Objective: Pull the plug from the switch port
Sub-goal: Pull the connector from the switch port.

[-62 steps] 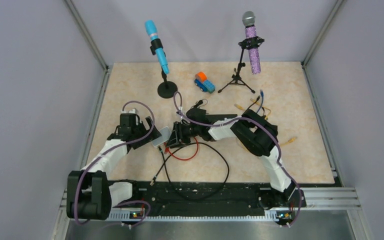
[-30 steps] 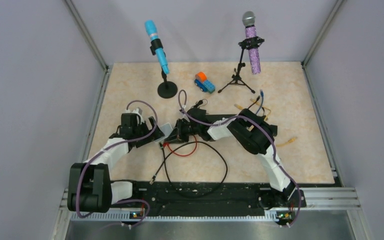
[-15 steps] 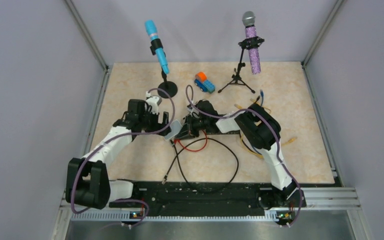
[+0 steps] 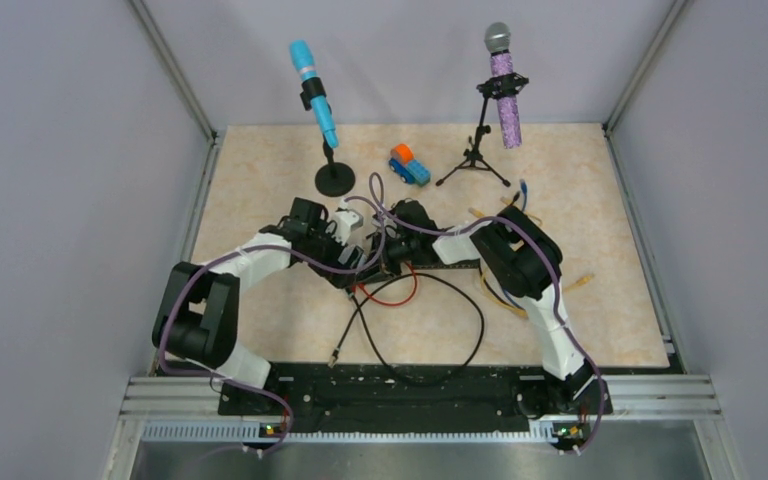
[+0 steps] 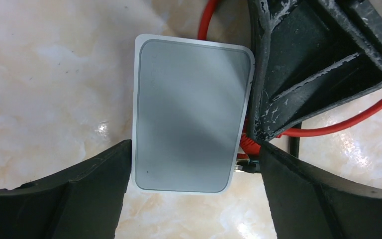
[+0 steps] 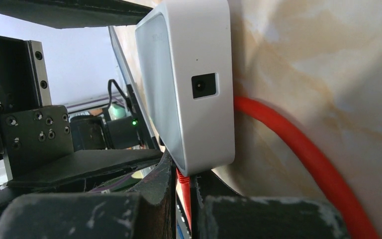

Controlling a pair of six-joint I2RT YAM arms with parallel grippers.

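Red plug [image 6: 183,191], seemingly in white box [image 5: 189,114]

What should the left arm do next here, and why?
Probably close the left gripper on the pale flat box, to steady it. Its jaws stand wide open either side of the box's near end, while the right gripper is shut on the red plug at the box's edge. With the box held, that plug could likely be pulled free.
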